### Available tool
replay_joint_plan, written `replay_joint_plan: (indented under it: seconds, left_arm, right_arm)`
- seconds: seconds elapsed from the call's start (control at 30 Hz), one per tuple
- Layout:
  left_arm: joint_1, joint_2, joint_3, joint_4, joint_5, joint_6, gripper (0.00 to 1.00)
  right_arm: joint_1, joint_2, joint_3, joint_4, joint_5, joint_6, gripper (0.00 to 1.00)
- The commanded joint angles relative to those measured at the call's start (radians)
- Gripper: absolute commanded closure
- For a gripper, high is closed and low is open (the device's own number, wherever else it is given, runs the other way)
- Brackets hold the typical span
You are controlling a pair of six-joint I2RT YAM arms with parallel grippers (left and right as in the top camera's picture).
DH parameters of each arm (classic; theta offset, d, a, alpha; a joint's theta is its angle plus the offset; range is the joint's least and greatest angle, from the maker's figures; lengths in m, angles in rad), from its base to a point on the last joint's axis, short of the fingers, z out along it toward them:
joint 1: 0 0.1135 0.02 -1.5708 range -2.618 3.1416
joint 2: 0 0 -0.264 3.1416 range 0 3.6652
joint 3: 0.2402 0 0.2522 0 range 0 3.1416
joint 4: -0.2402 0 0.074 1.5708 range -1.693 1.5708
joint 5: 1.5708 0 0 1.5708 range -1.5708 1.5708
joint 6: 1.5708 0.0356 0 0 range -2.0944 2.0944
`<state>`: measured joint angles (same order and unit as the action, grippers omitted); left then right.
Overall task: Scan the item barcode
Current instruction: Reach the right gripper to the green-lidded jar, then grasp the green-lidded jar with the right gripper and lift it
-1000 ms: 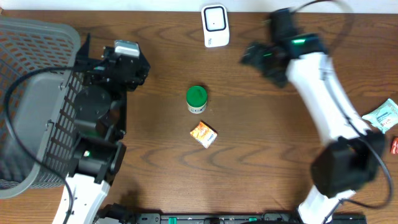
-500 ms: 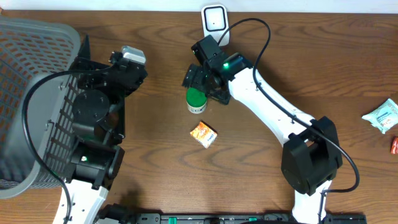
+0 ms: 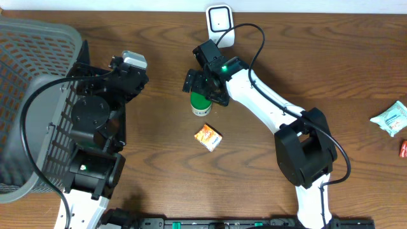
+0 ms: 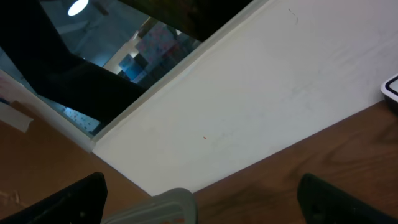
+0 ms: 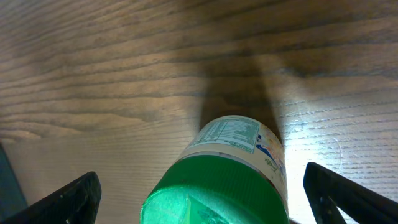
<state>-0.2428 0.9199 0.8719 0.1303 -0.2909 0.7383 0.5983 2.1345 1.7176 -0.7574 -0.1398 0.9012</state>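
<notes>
Only the approach is done: the jar (image 3: 201, 107) stands ungripped mid-table (image 3: 159, 172), the right gripper (image 3: 205, 88) spread wide over its lid, the left gripper (image 3: 127, 67) also spread and empty, the scanner (image 3: 220, 25) not yet used.

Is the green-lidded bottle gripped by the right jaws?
No: in the right wrist view the right jaws stand wide apart, clear of the green-lidded bottle on both sides.
</notes>
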Motion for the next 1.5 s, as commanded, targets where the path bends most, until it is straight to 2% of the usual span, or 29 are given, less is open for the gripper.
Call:
replay_joint_plan:
  seconds: [0.0,0.3,0.53,0.63,0.73,0.83,0.9,1.23,1.47]
  left_arm:
    - [0.004,-0.009,0.010,-0.005,-0.006,0.013,0.02]
    - [0.004,-0.009,0.010,-0.018,-0.006,0.013,0.02]
    - [0.004,-0.009,0.010,-0.018,-0.006,0.013,0.02]
    - [0.004,-0.014,0.010,-0.018,-0.006,0.013,0.02]
    - [0.004,-0.023,0.010,-0.024,-0.006,0.013,0.02]
    - [0.004,-0.034,0.010,-0.036,-0.006,0.012,0.02]
    - [0.004,-0.040,0.010,-0.048,-0.006,0.013,0.02]
    - [0.004,-0.069,0.010,-0.085,-0.006,0.013,0.02]
    - [0.004,-0.075,0.010,-0.104,-0.006,0.013,0.02]
  right_arm:
    - [0.009,0.000,0.003,0.010,-0.008,-0.040,0.01]
    - [0.024,0.062,0.003,0.013,-0.042,-0.054,0.01]
    - [0.050,0.087,0.003,0.013,-0.045,-0.120,0.02]
    - [0.050,0.100,0.003,0.009,-0.013,-0.151,0.05]
    - [0.050,0.110,0.003,-0.008,-0.007,-0.178,0.14]
    - [0.050,0.111,0.003,-0.043,0.029,-0.177,0.27]
    - [0.050,0.111,0.003,-0.056,0.055,-0.177,0.30]
    - [0.036,0.097,0.005,-0.074,0.055,-0.224,0.40]
    - [0.019,0.045,0.078,-0.211,0.053,-0.320,0.43]
